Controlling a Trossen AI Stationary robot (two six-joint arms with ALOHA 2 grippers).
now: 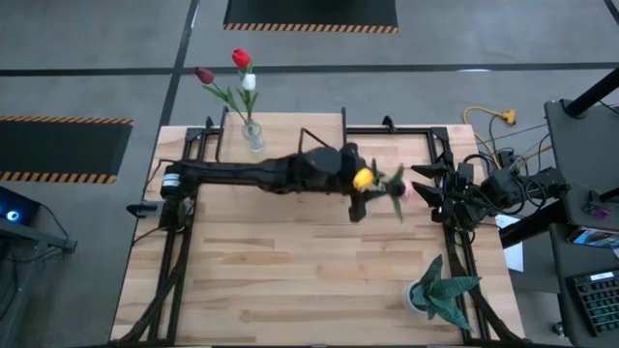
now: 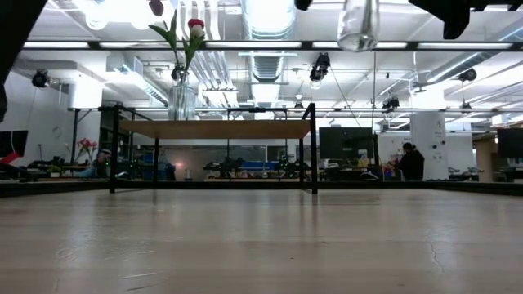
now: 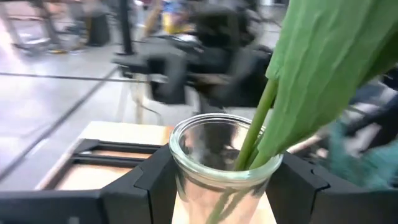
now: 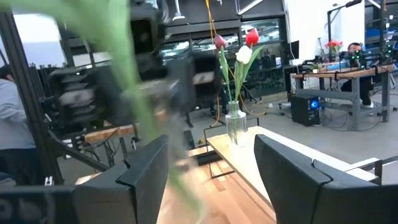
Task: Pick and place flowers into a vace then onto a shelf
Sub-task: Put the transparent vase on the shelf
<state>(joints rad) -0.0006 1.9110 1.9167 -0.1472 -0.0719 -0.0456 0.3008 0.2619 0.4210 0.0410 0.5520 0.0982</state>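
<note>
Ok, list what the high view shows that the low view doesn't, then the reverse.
High view only: the left gripper over mid-table, the yellow flower it carries, the right gripper just beside, and the potted plant at the table's near right corner.

Low view only: the held vase as bare glass hanging well above the table, the shelf's black legs, and a person in the room behind.

Both: the shelf and the tulip vase standing at its left end.
</note>
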